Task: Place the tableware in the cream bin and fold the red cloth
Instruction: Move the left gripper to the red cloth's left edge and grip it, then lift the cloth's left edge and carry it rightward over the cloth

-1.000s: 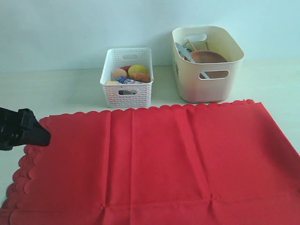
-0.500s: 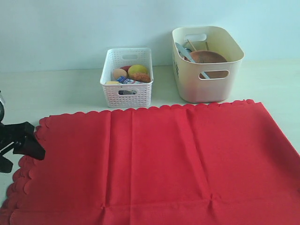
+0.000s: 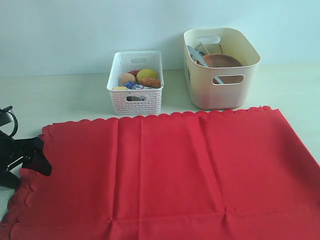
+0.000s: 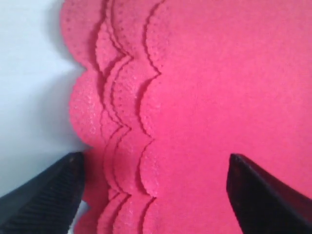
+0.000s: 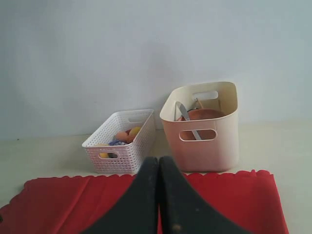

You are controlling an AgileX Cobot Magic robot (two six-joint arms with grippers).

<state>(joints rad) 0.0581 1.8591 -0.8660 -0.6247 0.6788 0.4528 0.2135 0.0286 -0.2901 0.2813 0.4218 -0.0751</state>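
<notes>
The red cloth (image 3: 170,170) lies spread flat over the near part of the table. My left gripper (image 3: 37,157) is open at its left scalloped edge. In the left wrist view its fingers (image 4: 46,192) straddle the layered scallops of the red cloth (image 4: 214,87), one over bare table and one over fabric, with nothing gripped. The cream bin (image 3: 200,95) stands at the back right and holds tableware: a brown plate (image 3: 221,61), a knife (image 3: 197,56) and chopsticks (image 3: 204,48). My right gripper (image 5: 158,163) is shut and empty, above the cloth (image 5: 234,195) and facing the cream bin (image 5: 214,151). It is outside the exterior view.
A white perforated basket (image 3: 135,102) with an egg, a lemon and other food stands left of the cream bin. Bare table (image 3: 65,95) shows behind the cloth and along its left side. A pale wall rises behind both bins.
My left gripper has come down to the cloth's left edge. The cloth, both bins and the right gripper have not moved.
</notes>
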